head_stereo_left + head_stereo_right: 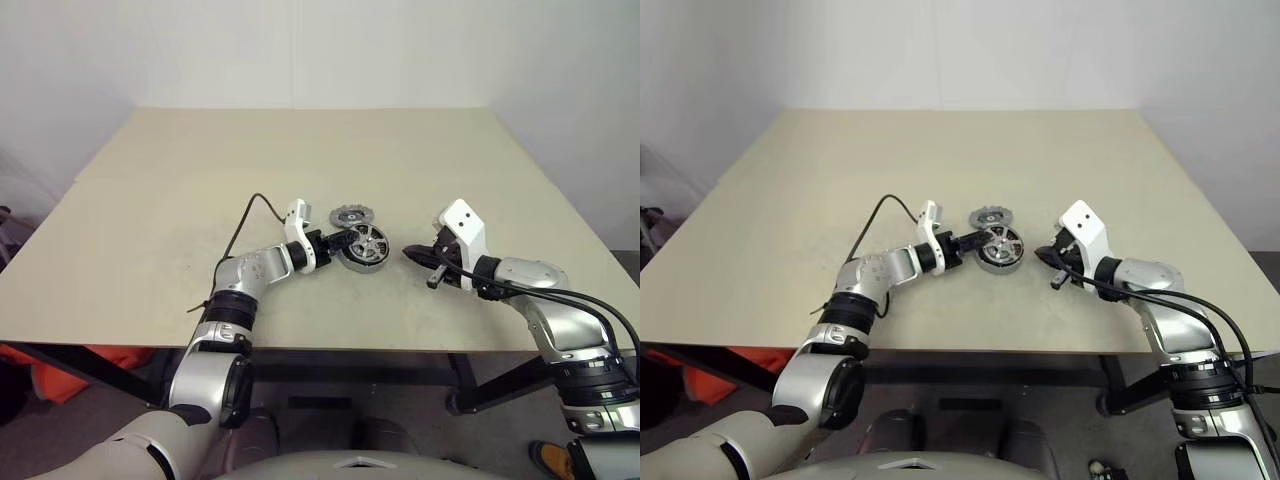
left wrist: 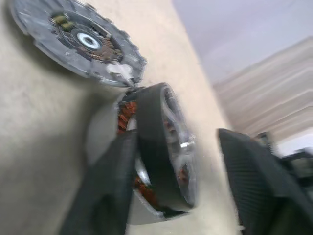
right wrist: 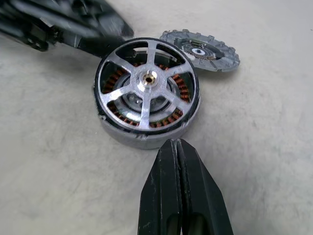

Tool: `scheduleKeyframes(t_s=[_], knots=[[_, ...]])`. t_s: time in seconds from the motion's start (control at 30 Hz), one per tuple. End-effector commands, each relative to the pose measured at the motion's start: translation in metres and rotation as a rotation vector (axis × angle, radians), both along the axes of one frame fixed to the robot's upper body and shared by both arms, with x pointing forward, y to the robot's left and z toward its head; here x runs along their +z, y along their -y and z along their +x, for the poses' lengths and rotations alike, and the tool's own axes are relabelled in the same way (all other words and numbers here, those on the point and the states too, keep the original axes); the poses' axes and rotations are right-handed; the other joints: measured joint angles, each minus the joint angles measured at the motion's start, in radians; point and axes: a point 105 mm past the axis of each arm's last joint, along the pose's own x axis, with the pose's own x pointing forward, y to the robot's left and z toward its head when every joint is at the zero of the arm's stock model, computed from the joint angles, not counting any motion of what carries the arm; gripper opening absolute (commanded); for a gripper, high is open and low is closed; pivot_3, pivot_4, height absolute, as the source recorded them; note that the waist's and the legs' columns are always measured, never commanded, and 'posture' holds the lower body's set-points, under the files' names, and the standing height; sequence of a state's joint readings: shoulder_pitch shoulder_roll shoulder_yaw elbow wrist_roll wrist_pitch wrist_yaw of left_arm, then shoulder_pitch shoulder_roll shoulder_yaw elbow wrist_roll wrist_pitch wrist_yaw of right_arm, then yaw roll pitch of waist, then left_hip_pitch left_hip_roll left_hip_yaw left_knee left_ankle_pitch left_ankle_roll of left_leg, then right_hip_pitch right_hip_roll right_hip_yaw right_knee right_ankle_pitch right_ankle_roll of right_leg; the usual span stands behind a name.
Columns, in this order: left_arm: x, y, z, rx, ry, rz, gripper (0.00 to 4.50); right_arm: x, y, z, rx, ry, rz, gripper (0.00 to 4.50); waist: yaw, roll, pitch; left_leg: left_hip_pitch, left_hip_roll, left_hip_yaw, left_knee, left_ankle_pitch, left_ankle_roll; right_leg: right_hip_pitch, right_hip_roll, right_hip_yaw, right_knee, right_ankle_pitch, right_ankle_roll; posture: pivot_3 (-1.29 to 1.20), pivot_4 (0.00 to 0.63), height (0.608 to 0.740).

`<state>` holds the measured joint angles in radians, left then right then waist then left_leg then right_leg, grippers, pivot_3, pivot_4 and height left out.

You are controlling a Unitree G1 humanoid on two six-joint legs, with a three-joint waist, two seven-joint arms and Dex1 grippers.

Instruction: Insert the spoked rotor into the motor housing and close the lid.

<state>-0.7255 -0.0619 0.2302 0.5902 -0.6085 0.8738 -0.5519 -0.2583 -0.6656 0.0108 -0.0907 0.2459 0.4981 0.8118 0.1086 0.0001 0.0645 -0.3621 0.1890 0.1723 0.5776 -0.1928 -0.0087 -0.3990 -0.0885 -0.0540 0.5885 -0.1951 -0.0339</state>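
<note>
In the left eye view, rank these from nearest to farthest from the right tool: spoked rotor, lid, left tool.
1. Spoked rotor, only partly in the motor housing, just to the left of the right tool.
2. Lid, flat on the table, behind the housing.
3. Left tool, at the housing's far side.
Lid and left tool are nearly too close to call.

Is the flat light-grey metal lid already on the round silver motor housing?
No, the lid lies on the table beside the motor housing, which holds the spoked rotor.
</note>
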Motion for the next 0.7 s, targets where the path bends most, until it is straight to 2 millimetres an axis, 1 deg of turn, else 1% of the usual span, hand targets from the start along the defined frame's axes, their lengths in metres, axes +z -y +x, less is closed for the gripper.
scheduleKeyframes(t_s=[0.03, 0.07, 0.17, 0.27, 0.37, 0.53, 0.7], knots=[[0.016, 0.002, 0.002, -0.012, -0.018, -0.067, 3.99, 0.012, -0.002, 0.004, 0.017, 0.049, 0.002, 0.00, 0.000, 0.000, 0.000, -0.003, -0.001, 0.000, 0.001, 0.000, 0.002, -0.002, -0.001, 0.000, 0.000, 0.000, 0.000, 0.00, 0.000, 0.740], [0.016, 0.000, 0.003, -0.001, -0.037, -0.082, 4.29, 0.012, -0.002, 0.004, 0.016, 0.050, 0.002, 0.00, 0.000, 0.000, 0.000, -0.004, -0.001, 0.000, 0.001, 0.000, 0.002, -0.003, -0.001, 0.000, 0.000, 0.000, 0.000, 0.00, 0.000, 0.740], [0.016, -0.006, 0.008, 0.041, -0.049, -0.098, 4.29, 0.012, -0.002, 0.004, 0.014, 0.050, 0.000, 0.00, 0.000, 0.000, 0.000, -0.004, -0.001, 0.001, 0.003, -0.001, 0.004, -0.003, -0.002, 0.000, 0.000, 0.000, 0.000, 0.00, 0.000, 0.740], [0.019, -0.015, 0.015, 0.101, 0.003, -0.080, 4.29, 0.012, -0.001, 0.005, 0.013, 0.049, -0.001, 0.00, -0.004, 0.000, 0.000, -0.004, -0.001, 0.001, 0.003, -0.001, 0.004, -0.003, -0.002, 0.000, 0.000, 0.000, 0.000, 0.00, 0.000, 0.740], [0.025, -0.020, 0.021, 0.149, 0.070, -0.069, 4.29, 0.012, -0.002, 0.005, 0.014, 0.049, 0.000, 0.00, -0.008, 0.000, 0.000, -0.004, -0.001, 0.001, 0.003, -0.001, 0.003, -0.003, -0.002, 0.000, 0.001, 0.000, 0.000, 0.00, 0.000, 0.740], [0.038, -0.022, 0.025, 0.199, 0.150, -0.094, 4.29, 0.011, -0.002, 0.006, 0.016, 0.049, 0.002, 0.00, -0.008, 0.000, 0.000, -0.004, -0.001, 0.001, 0.003, 0.000, 0.003, -0.003, -0.002, -0.001, 0.001, 0.000, 0.000, 0.00, 0.000, 0.740], [0.037, -0.022, 0.026, 0.232, 0.241, -0.030, 4.29, 0.011, -0.002, 0.006, 0.016, 0.048, 0.002, 0.00, -0.008, 0.000, 0.000, -0.005, -0.001, 0.001, 0.003, -0.001, 0.004, -0.003, -0.002, -0.001, 0.001, 0.000, 0.000, 0.00, 0.000, 0.740]])
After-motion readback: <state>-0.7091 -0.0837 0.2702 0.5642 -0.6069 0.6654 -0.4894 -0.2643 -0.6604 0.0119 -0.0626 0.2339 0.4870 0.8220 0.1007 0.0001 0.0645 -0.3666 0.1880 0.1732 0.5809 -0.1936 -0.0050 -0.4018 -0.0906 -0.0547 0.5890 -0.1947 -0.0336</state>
